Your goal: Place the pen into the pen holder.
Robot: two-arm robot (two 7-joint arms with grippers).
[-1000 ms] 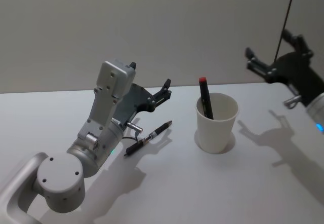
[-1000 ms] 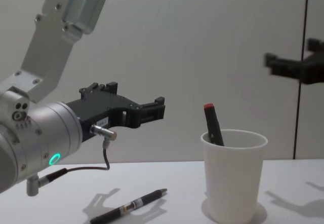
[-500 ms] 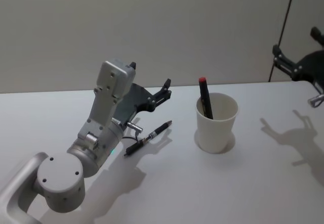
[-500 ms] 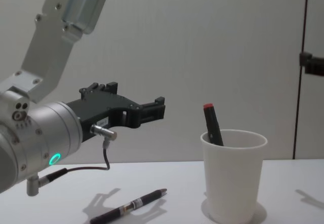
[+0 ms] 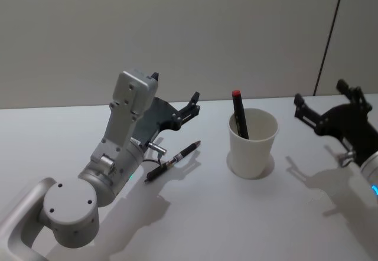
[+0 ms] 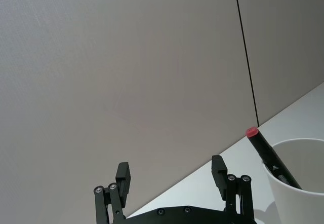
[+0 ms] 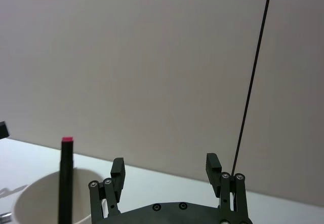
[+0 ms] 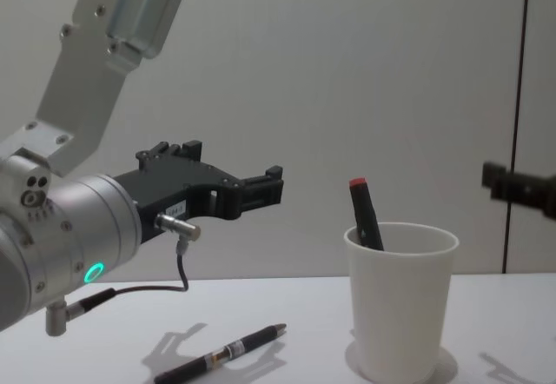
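Observation:
A black pen (image 5: 173, 161) (image 8: 221, 355) lies flat on the white table (image 5: 236, 214), left of the pen holder. The pen holder (image 5: 253, 143) (image 8: 400, 314) (image 6: 298, 183) (image 7: 30, 201) is a white paper cup standing upright. A black marker with a red cap (image 5: 238, 113) (image 8: 363, 215) (image 6: 263, 148) (image 7: 66, 178) leans inside it. My left gripper (image 5: 190, 104) (image 8: 271, 188) (image 6: 171, 172) hangs open above and behind the pen, empty. My right gripper (image 5: 322, 100) (image 8: 521, 188) (image 7: 165, 165) is open and empty, in the air to the right of the cup, pointing toward it.
A plain grey wall (image 5: 189, 31) with a dark vertical seam (image 5: 328, 36) stands behind the table. The left arm's large joint (image 5: 68, 211) rises at the near left corner of the table.
My right gripper swung out to the right, then came back lower and nearer the cup. The left arm, the pen and the cup have not moved.

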